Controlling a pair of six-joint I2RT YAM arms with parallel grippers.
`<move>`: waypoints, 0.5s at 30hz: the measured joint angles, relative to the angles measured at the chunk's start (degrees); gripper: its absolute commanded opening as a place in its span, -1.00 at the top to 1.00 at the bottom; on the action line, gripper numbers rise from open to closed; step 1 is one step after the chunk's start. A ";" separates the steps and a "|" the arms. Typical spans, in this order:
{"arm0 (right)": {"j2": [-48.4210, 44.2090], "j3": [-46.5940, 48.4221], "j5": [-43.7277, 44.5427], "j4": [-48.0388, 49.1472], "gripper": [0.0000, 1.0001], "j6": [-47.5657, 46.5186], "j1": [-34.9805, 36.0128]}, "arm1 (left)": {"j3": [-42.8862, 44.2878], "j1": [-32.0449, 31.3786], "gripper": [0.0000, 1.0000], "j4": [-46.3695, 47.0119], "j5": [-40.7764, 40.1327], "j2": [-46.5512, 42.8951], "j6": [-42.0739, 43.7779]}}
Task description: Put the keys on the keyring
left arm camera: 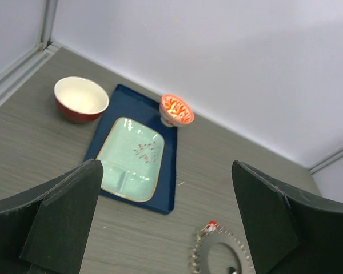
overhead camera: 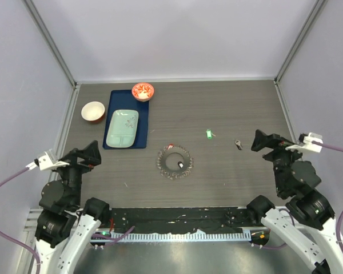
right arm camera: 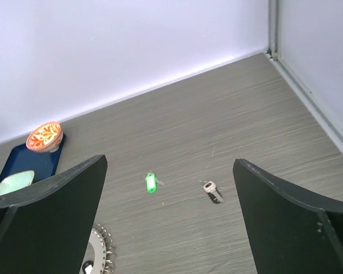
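The silvery jagged keyring (overhead camera: 175,162) lies flat mid-table; it also shows in the left wrist view (left arm camera: 208,251) and the right wrist view (right arm camera: 99,251). A red-headed key (overhead camera: 170,146) sits at its far rim (left arm camera: 211,226). A dark key (overhead camera: 181,164) lies inside the ring. The green-headed key (overhead camera: 208,134) (right arm camera: 151,183) and a grey key (overhead camera: 238,144) (right arm camera: 211,189) lie apart on the table to the right. My left gripper (overhead camera: 91,153) (left arm camera: 166,220) is open and empty, left of the ring. My right gripper (overhead camera: 258,140) (right arm camera: 170,220) is open and empty, right of the grey key.
A blue tray (overhead camera: 114,101) with a pale green dish (overhead camera: 122,128) lies at the back left. A red-patterned small bowl (overhead camera: 143,91) stands on the tray's far corner. A red-and-white bowl (overhead camera: 93,112) stands left of the tray. Enclosure walls ring the table.
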 measured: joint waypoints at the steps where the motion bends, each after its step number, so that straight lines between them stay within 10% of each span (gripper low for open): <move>1: -1.68 -0.04 0.76 -0.11 -0.99 -0.63 -0.02 | -0.81 0.00 -1.00 -0.50 -0.35 -1.38 0.55; 15: -16.11 -10.05 5.16 0.70 -0.99 -5.90 -0.04 | -3.30 0.07 -0.99 -5.97 -0.52 -6.56 2.08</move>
